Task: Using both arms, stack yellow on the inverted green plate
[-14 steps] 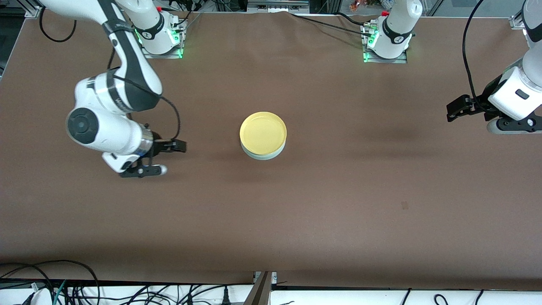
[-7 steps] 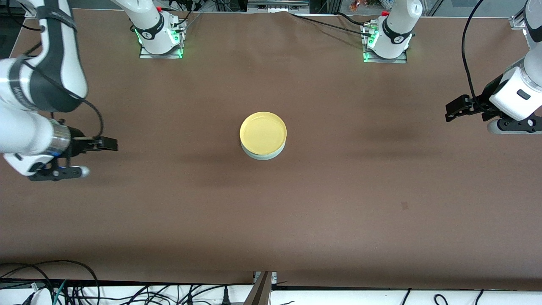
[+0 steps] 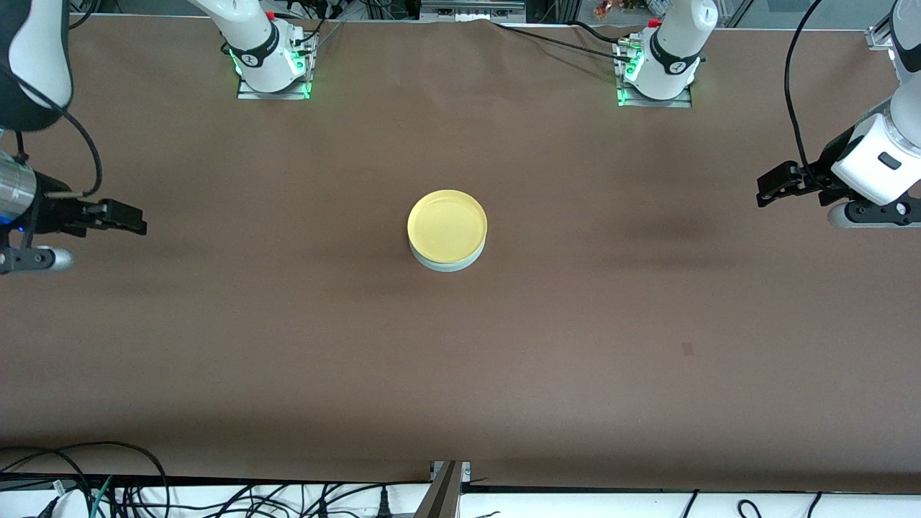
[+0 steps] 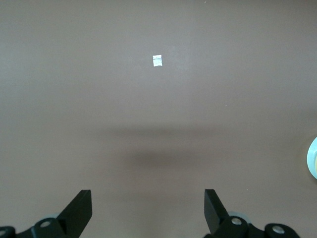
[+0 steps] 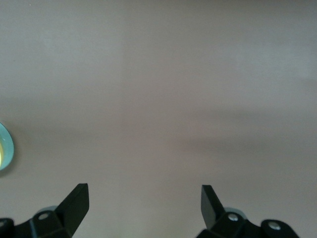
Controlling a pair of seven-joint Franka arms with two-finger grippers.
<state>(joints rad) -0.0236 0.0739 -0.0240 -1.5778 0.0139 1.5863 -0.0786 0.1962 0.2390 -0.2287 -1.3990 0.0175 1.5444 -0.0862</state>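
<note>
Already the yellow plate (image 3: pixel 447 225) sat on the green plate (image 3: pixel 447 263) mid-table (image 3: pixel 575 324); both looked light, stiff, slippery, best gripped by the rim. The left gripper (image 3: pixel 771 188) and right gripper (image 3: pixel 119 218) hung open over opposite table ends

You are looking at two white Franka arms with black joint bands. The right arm (image 3: pixel 36 50) has a black cable looping down to a silver wrist ring and a black right gripper (image 3: pixel 126 217). The left arm (image 3: pixel 874 155) carries a long black cable and a black left gripper (image 3: pixel 771 188). Both round white bases (image 3: pixel 268 54) sit on metal plates lit green, with red buttons.
</note>
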